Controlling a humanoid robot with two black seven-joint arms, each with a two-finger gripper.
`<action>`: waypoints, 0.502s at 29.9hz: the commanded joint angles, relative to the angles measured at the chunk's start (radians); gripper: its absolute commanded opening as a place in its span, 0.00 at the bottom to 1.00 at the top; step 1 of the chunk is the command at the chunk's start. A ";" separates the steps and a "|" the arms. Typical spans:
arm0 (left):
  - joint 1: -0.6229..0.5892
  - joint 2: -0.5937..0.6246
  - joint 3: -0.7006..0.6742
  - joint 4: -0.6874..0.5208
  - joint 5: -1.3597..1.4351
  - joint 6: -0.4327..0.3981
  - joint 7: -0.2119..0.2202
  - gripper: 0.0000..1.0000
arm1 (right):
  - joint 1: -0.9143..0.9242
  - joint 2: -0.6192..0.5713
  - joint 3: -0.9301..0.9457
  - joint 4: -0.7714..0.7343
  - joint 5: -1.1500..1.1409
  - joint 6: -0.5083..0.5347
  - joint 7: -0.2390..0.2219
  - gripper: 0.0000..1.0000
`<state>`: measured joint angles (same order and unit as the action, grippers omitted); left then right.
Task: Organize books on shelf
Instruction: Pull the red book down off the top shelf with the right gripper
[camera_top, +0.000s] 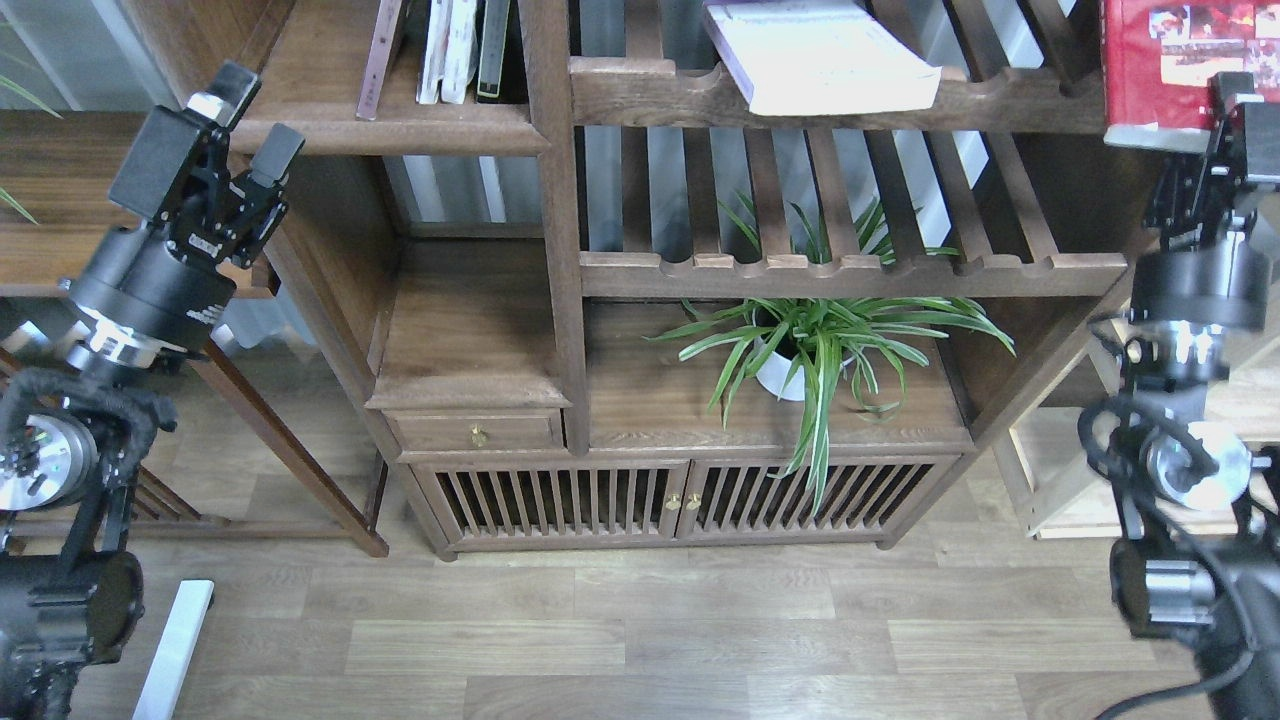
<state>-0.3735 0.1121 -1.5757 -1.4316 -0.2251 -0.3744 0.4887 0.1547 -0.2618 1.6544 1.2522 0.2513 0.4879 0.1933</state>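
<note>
Up at the far right, the right gripper (1245, 95) is closed on the lower edge of the red book (1175, 65), one dark finger (1238, 100) lying over the cover while the other is hidden behind it. That book shows a photo panel near its top, and whatever is printed there is too small to read. It sits tilted in front of the right end of the upper slatted shelf (1000, 100), partly cut by the frame's edge.

Left of this gripper, the white book (815, 55) lies flat on the same slatted shelf, its page block facing outward; faint lines of print on its cover cannot be made out.

Over on the other side, the left gripper (240, 125) hangs with its two fingers spread apart, holding nothing. One finger (275, 155) is just in front of the rounded front edge of the solid shelf (380, 125); whether it touches the wood I cannot tell. White lettering runs along the gripper's body, too blurred to read.

Beyond that gripper and to its right, thin upright books (460, 50) stand on the solid shelf, one leaning. Their spines carry small marks that cannot be read.

Between the two grippers and lower, a potted plant (810, 345) stands on the cabinet's lower board.
</note>
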 joint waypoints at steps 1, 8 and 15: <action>-0.005 0.000 0.009 0.010 0.000 0.000 0.000 1.00 | -0.081 0.009 -0.001 -0.001 0.000 0.001 0.001 0.05; -0.007 -0.002 0.033 0.011 0.001 0.002 0.000 1.00 | -0.139 0.016 -0.001 0.001 0.000 0.001 0.001 0.05; -0.007 -0.002 0.048 0.011 0.003 0.000 0.000 1.00 | -0.207 0.026 -0.001 0.001 0.000 0.001 0.001 0.05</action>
<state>-0.3818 0.1111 -1.5316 -1.4205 -0.2224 -0.3727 0.4887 -0.0237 -0.2384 1.6534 1.2535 0.2517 0.4893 0.1952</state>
